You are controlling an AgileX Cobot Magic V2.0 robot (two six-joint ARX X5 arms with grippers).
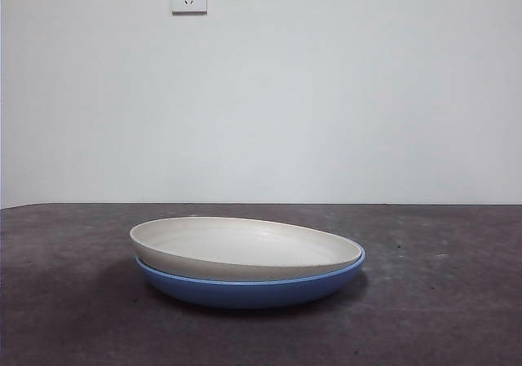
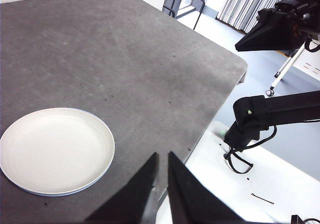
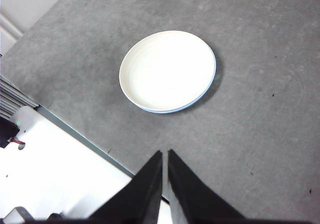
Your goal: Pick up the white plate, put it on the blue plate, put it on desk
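The matte cream-white round plate (image 1: 245, 246) sits slightly tilted inside the glossy blue round plate (image 1: 253, 288) at lower centre on the dark grey speckled bench (image 1: 440, 301). The fingers of the left gripper (image 2: 162, 156) and the right gripper (image 3: 165, 154) are pressed almost together and hold nothing.

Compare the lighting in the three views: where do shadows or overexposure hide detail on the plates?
Front view: soft, even light, a faint shadow under the blue plate. Left wrist view: the white plate is bright but keeps faint shading. Right wrist view: the white plate is nearly washed out, with a shadow on the desk along one side.

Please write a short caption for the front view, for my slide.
White plate nested, slightly tilted, in the blue plate on the desk.
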